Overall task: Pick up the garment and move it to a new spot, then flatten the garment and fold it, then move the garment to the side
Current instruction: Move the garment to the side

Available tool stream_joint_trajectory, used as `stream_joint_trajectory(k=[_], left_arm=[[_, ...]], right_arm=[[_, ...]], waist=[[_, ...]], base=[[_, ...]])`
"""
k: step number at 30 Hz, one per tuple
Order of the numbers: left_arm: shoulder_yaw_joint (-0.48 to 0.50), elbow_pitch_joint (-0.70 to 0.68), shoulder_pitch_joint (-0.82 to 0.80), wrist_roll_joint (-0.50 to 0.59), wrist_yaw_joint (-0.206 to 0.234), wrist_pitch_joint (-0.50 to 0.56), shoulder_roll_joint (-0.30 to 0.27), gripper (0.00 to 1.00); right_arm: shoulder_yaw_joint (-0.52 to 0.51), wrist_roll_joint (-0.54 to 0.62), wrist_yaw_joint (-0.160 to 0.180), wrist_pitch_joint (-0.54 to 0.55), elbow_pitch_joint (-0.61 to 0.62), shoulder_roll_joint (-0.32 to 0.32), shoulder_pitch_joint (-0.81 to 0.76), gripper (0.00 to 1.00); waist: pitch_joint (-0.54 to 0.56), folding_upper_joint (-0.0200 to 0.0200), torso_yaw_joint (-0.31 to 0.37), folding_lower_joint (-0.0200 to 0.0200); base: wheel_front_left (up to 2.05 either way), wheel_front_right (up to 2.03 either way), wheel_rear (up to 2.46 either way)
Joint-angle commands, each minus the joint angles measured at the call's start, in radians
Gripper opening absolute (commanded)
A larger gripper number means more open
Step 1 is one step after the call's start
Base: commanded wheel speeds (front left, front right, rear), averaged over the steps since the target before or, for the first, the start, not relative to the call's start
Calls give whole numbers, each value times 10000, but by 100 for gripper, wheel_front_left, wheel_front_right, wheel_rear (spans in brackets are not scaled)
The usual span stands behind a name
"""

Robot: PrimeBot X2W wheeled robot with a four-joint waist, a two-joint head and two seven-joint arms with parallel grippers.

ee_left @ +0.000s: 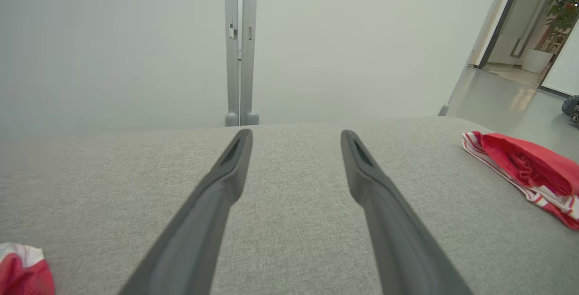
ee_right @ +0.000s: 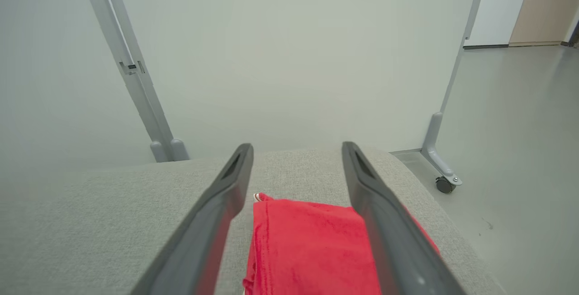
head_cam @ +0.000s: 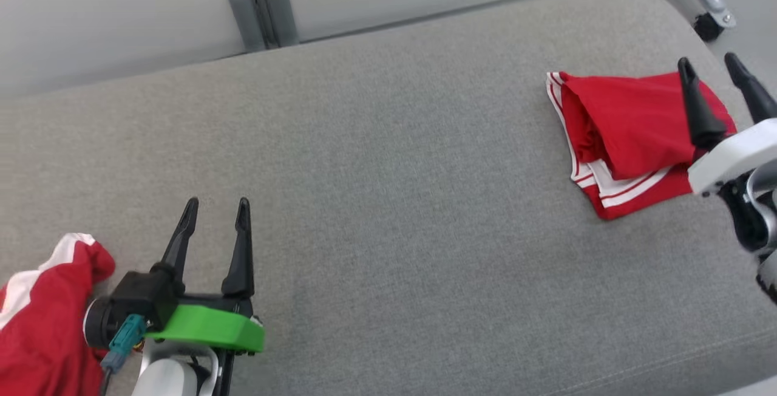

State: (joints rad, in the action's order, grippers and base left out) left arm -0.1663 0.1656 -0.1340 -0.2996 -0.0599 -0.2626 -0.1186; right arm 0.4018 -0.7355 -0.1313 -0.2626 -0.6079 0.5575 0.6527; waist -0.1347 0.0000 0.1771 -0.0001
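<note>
Two red garments on grey cushion (head_cam: 388, 201). Folded garment (head_cam: 631, 122), white-striped hem, lies far right. Right gripper (head_cam: 708, 61) over its right edge, fingers spread, grasping nothing; whether touching cloth, cannot tell. Left gripper (head_cam: 217, 203) near left, fingers spread, empty, just beside crumpled second garment (head_cam: 42, 317) at near-left corner.

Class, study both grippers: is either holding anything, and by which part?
Nothing is held: left gripper and right gripper have open jaws, and the folded red garment lies ungripped.
</note>
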Motion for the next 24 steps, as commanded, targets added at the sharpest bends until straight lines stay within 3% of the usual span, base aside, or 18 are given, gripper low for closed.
stream_joint_trajectory(k=[1, 6, 15, 24], left_arm=[[134, -53, 295, -33, 127, -23, -110, 100], [611, -237, 697, -53, 322, -23, -89, 100], [1183, -31, 1101, 601, 857, -14, -62, 100], [1502, 254, 1530, 891, 493, -14, 187, 100]], right_arm=[[-152, 75, 11, -22, 271, -159, -535, 100], [-957, 245, 11, -22, 1533, -727, -1925, 100], [-2178, 1650, 11, -23, 3245, -1716, -4273, 100], [-2524, 2376, 11, -23, 3696, -2315, -5255, 100]], waist=[[1267, 0, -665, 1], [1485, 0, -951, 1], [1684, 0, -1185, 1], [1814, 0, -1260, 1]], base=[[0, 0, 0], [0, 0, 0], [0, 0, 0], [0, 0, 0]])
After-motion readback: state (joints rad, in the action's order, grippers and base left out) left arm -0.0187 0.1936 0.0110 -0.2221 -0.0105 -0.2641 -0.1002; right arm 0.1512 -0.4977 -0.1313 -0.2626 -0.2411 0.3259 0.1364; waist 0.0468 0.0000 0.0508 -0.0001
